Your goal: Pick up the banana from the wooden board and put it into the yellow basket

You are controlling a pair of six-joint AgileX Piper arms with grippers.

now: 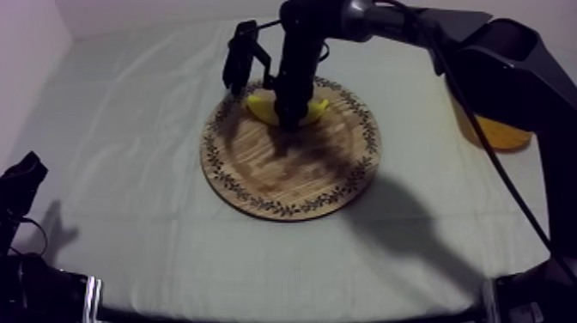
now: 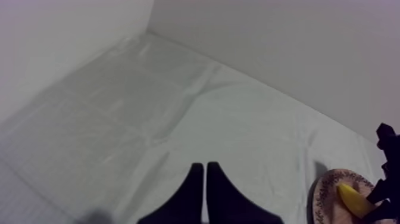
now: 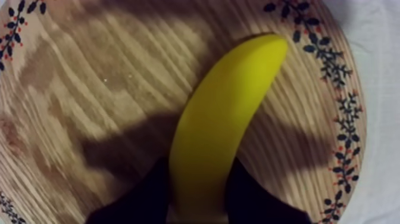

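Grasping state: your right claw (image 3: 198, 165) was still closing on the banana (image 3: 226, 113), one black finger at each flank.
Grip spot: fingers sat near the middle of the fruit, not at one end; a free end stuck out on each side of the fingers.
Banana place: it lay on the wooden board (image 1: 283, 180), toward the rim farthest from the top camera, and looked not yet lifted.
Left claw: your left claw (image 2: 204, 168) was clenched on nothing, fingers together as a wedge over bare cloth, well apart from the board.
Basket: the yellow basket (image 1: 505, 133) stood at the right side of the bench (image 1: 129, 129), partly hidden behind your right arm, well apart from the board.
Risk, swing: even with the hold near the middle, a free end could have drooped or pivoted between the fingers once you raised it.
Risk, slip: the skin looked smooth and rounded, so a fast lift or a jerk on the way across could have squeezed it out.
Risk, board: the fingertips sat low at the wood; if you dragged sideways before rising, the board could have slid on the cloth.
Risk, drop-off: a tilted banana could have caught the basket rim and fallen outside, and the arm covering part of the basket made lining up harder to judge.
Left side: no hazard judged there.
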